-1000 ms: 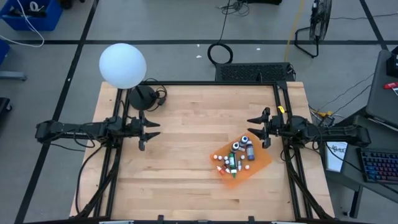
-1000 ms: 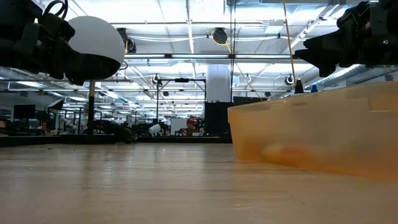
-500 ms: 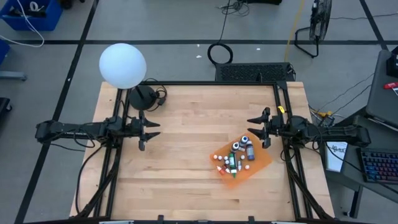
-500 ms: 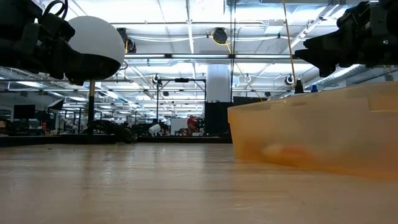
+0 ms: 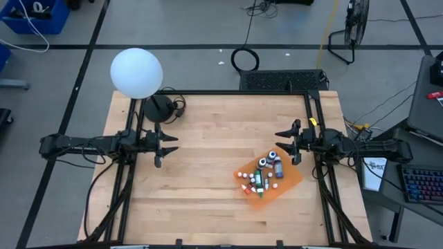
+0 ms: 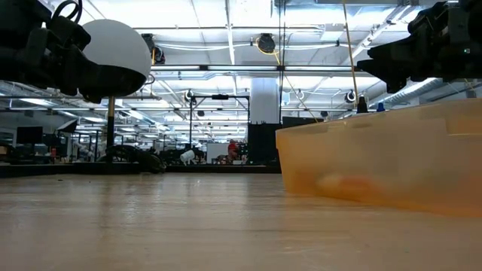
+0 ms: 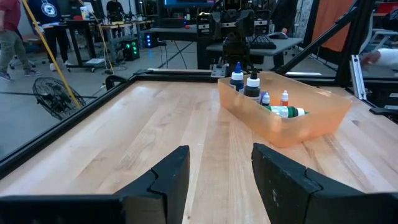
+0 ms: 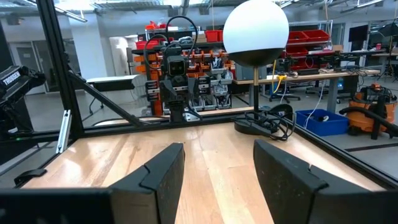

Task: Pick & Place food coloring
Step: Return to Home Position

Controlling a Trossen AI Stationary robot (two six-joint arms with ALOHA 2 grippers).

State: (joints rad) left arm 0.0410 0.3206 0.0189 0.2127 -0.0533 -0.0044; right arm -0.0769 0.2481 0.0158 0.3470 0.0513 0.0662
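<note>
Several tiny food coloring bottles [image 5: 263, 176] sit inside a translucent orange bin [image 5: 294, 181] on the right half of the wooden table. Two dark bottles with a blue and a black top [image 7: 244, 83] stand upright at the bin's far end. A green-capped one [image 7: 287, 111] lies on its side. My left gripper [image 5: 172, 144] hovers open at the table's left side, pointing level toward the bin [image 7: 283, 127]. My right gripper [image 5: 281, 142] hovers open just beyond the bin's far corner, pointing left. Nothing is between either pair of fingers [image 7: 171, 177] [image 8: 163, 171].
A lamp with a white globe [image 5: 137, 72] stands on a black base [image 5: 159, 107] at the table's far left corner. Black frame rails [image 5: 322, 180] run along both sides. Bare wood [image 5: 221, 138] lies between the two grippers.
</note>
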